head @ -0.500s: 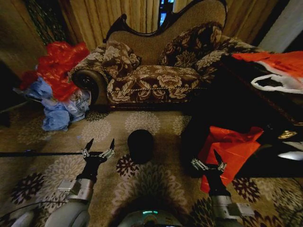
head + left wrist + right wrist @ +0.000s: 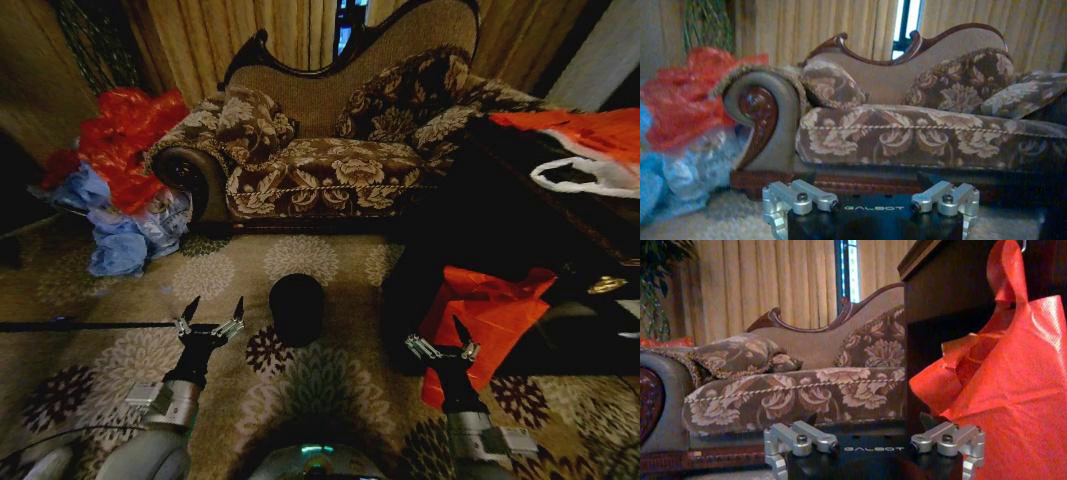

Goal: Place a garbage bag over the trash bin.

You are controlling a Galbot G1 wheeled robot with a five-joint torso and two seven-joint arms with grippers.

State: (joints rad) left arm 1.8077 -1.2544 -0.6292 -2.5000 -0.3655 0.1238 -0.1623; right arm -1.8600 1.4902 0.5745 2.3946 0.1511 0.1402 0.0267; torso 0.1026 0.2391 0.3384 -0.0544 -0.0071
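Still at the very start: nothing grasped, bin bare. Small matte black cylindrical trash bin upright on the patterned floral carpet, just beyond and between the two sets of fingers, nearer the left ones, its round mouth uncovered. Left gripper low over the carpet just left of the bin, fingers spread wide and empty, pointed toward the floral sofa with dark carved wood trim. Right gripper likewise spread and empty, with the matte, fairly stiff, fabric-like red garbage bag just ahead of and to the right of its fingertips, hanging or leaning against the dark wooden cabinet; from the right wrist camera, the same bag close beside the right-hand finger, apart from it as far as can be judged. Heap of red and blue bags well beyond the left fingers, by the sofa arm, no part of the job. Next move, by judgement: right fingers forward and rightward onto a loose fold of the red film, closing on one layer near the open edge rather than the bunched handle, since such thin plastic slips and crumples. Then carrying the bag across to the bin, with the left fingers needed to open the mouth and stretch it over the rim.
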